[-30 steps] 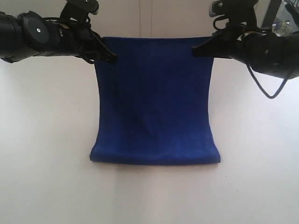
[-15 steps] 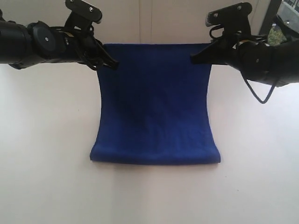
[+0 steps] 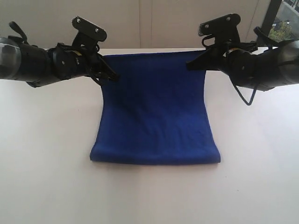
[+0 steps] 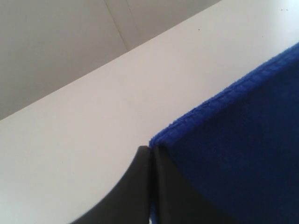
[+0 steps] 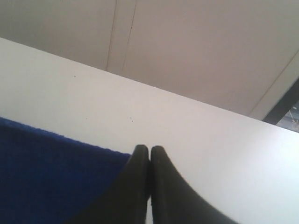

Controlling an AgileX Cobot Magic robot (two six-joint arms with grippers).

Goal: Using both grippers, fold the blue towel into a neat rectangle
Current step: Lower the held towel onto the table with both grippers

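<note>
Exterior view: my two slim black arms reach in from either side over a plain white table (image 3: 46, 182). Between them hangs a deep royal-blue, soft microfibre blue towel (image 3: 154, 112). Its far edge is lifted off the table and pulled taut. My left gripper (image 3: 112, 73) is pinched on the left corner and my right gripper (image 3: 190, 64) on the right corner, both at about the same height. From that held edge the cloth slopes down towards the camera. Its near end rests on the table in a rounded edge. The towel's long axis therefore runs from my grippers straight towards that near end. I judge that the held edge must travel that way, both arms together.

Left wrist view: my left gripper (image 4: 150, 153) has its black fingers pressed together on the towel's (image 4: 243, 140) stitched corner, with white table behind.

Right wrist view: my right gripper (image 5: 149, 151) has its fingers closed tip to tip at the towel's (image 5: 51, 177) other corner. The cloth edge runs in behind them. Beyond are table and a pale wall (image 5: 196, 46).
</note>
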